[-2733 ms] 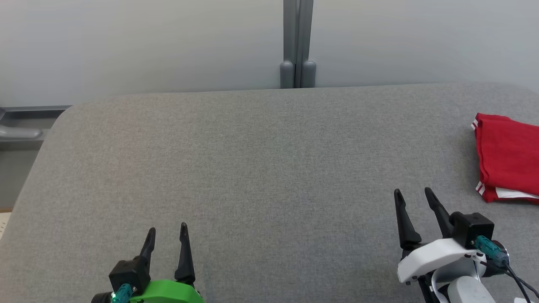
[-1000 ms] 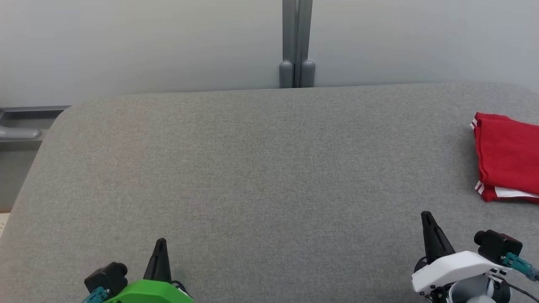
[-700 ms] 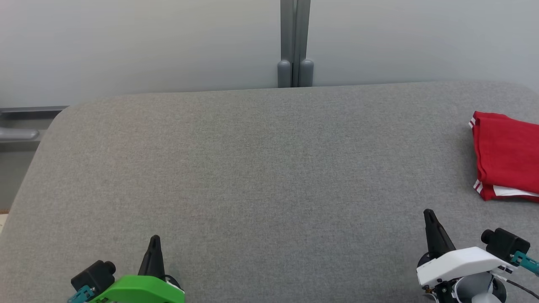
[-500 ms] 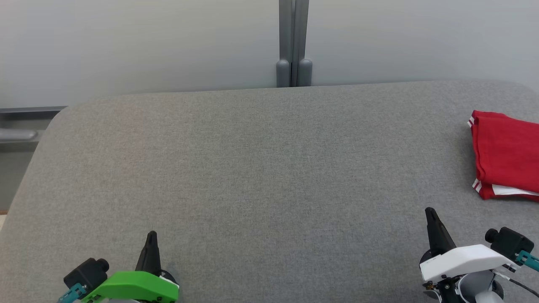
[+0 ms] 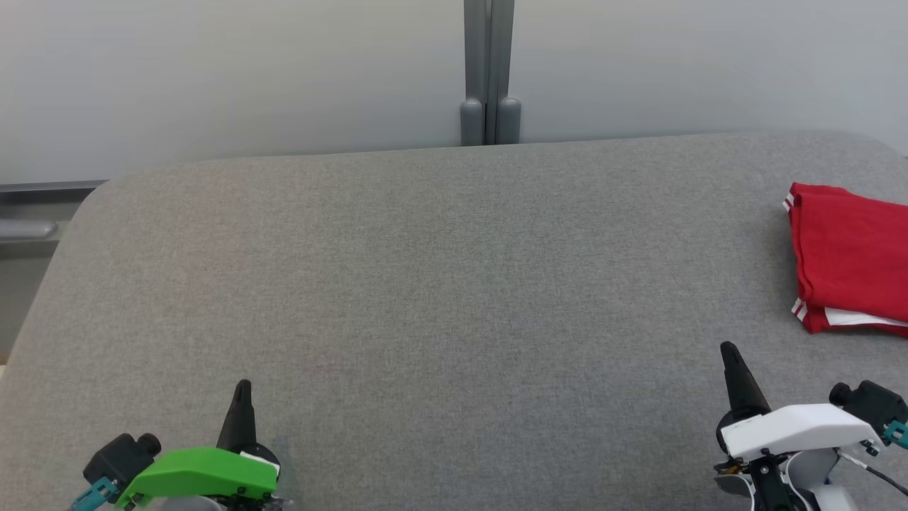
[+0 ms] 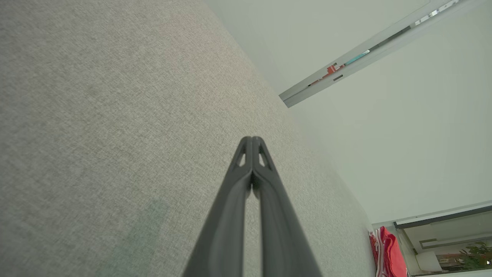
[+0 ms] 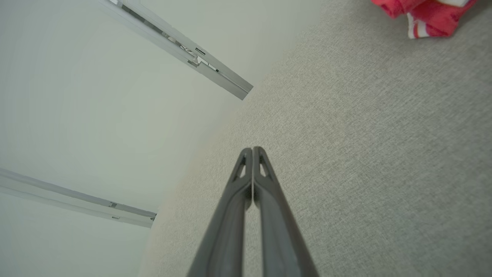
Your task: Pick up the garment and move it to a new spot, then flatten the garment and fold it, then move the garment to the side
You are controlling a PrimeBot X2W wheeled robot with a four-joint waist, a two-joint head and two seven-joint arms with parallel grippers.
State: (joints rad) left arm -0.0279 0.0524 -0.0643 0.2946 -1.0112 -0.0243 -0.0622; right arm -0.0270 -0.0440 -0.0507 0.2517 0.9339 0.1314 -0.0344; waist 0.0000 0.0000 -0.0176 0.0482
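**A:** Left gripper [image 5: 242, 389], what do you note?

**B:** Both fingers pressed into one point, nothing held. Green housing [image 5: 198, 477] behind them. It sits low over the grey table [image 5: 454, 284]. The left wrist view agrees: tips meet, with grey weave beneath.

**A:** Right gripper [image 5: 729, 351]?

**B:** Same. Fingers together tip to tip, gripping nothing. White housing [image 5: 794, 428] behind them, fingers pointing away from the robot.

**A:** And the garment [image 5: 848, 262]?

**B:** Red, with white stripes at the hems (a white patch also shows along its near edge). Folded into a compact stack, lying flat on the table. It is ahead of the right gripper and off to that gripper's right, apart from it, not touching.

**A:** From the left gripper?

**B:** Well apart. It lies far to that gripper's right, beyond the right gripper.

**A:** All of it in view?

**B:** No. Its right part runs off the edge of the head view. The right wrist view catches a bunched corner with a striped hem, up and to the right of the fingertips.

**A:** Beyond the fingertips?

**B:** Table, then a pale wall [image 5: 213, 78]. A grey post [image 5: 488, 71] stands past the far edge, ahead of both grippers and between their lines.
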